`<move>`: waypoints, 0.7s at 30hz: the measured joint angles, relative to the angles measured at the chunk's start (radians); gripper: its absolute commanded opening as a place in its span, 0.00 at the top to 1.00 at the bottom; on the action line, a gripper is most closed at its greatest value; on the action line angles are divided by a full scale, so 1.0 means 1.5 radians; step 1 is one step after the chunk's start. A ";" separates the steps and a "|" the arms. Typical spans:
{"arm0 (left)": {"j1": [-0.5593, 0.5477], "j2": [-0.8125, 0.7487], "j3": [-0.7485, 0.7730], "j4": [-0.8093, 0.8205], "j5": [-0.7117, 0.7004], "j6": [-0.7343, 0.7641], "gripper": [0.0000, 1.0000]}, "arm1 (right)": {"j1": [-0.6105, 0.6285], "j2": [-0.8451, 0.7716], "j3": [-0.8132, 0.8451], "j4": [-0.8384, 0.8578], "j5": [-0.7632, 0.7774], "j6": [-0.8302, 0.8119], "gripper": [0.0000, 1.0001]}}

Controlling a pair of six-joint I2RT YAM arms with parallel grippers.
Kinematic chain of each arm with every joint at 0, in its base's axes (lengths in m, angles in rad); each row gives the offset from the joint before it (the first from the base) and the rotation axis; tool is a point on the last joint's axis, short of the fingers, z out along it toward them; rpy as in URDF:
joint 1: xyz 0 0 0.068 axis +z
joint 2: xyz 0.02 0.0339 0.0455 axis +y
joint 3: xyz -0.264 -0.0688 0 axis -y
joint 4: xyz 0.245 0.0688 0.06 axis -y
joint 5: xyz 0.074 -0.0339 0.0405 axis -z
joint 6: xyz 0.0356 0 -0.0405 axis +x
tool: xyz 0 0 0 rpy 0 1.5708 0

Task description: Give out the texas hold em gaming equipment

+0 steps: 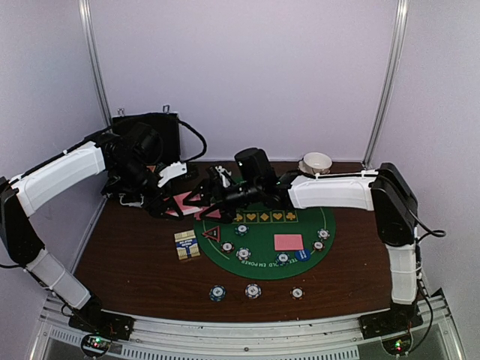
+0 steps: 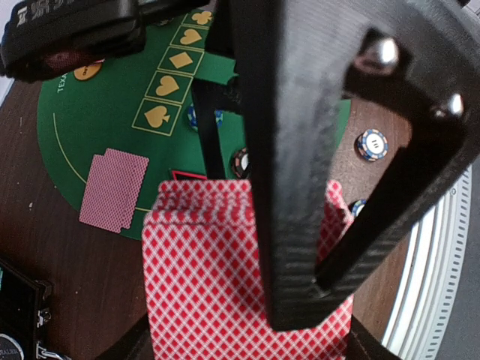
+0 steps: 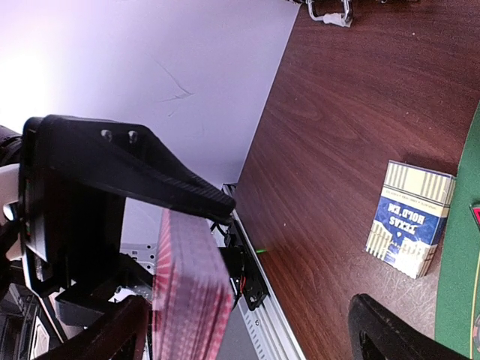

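Fingers of the left gripper [image 1: 171, 202] pinch the deck of pink-backed playing cards [image 2: 202, 292] above the table [image 1: 127, 255], just off the green mat's [image 1: 262, 260] far-left edge, with the right gripper [image 1: 206, 204] spread wide close beside it and two more cards [image 1: 288, 242] lying face down on the mat.

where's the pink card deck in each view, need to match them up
Top external: card deck left of centre, just off the back-left rim of the green mat.
Left wrist: bottom centre, mat behind it.
Right wrist: lower left, edge-on.
Shared landmark: green mat, a sliver at right wrist's right edge.
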 measured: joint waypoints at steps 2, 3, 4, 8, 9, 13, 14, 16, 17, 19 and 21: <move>0.000 0.000 0.000 0.000 0.001 0.000 0.97 | 0.000 0.013 0.012 0.001 -0.004 0.004 0.04; 0.000 0.000 0.000 0.000 0.001 0.000 0.97 | 0.000 0.022 0.022 0.001 -0.006 0.005 0.04; 0.000 0.000 0.000 0.000 0.001 0.000 0.97 | 0.001 0.027 0.029 0.002 -0.007 0.007 0.05; 0.000 0.000 0.000 0.000 0.002 0.000 0.97 | 0.002 0.045 0.054 0.009 -0.013 0.021 0.09; 0.000 0.000 0.000 0.000 0.002 0.000 0.97 | 0.002 0.049 0.059 0.013 -0.015 0.023 0.10; 0.000 0.000 0.000 0.000 0.003 0.000 0.97 | 0.003 0.058 0.070 0.019 -0.023 0.034 0.18; 0.000 0.000 0.000 0.000 0.003 0.000 0.97 | 0.003 0.060 0.070 0.019 -0.025 0.035 0.20; 0.000 0.000 0.000 0.000 0.003 0.000 0.97 | 0.003 0.063 0.070 0.019 -0.028 0.039 0.23; 0.000 0.000 0.000 0.000 0.003 0.000 0.97 | 0.002 0.063 0.070 0.018 -0.031 0.039 0.25; 0.000 0.000 0.000 -0.001 0.003 0.000 0.97 | 0.001 0.064 0.070 0.017 -0.035 0.037 0.27; 0.000 0.000 0.000 -0.001 0.003 0.000 0.97 | -0.003 0.063 0.070 0.016 -0.039 0.035 0.30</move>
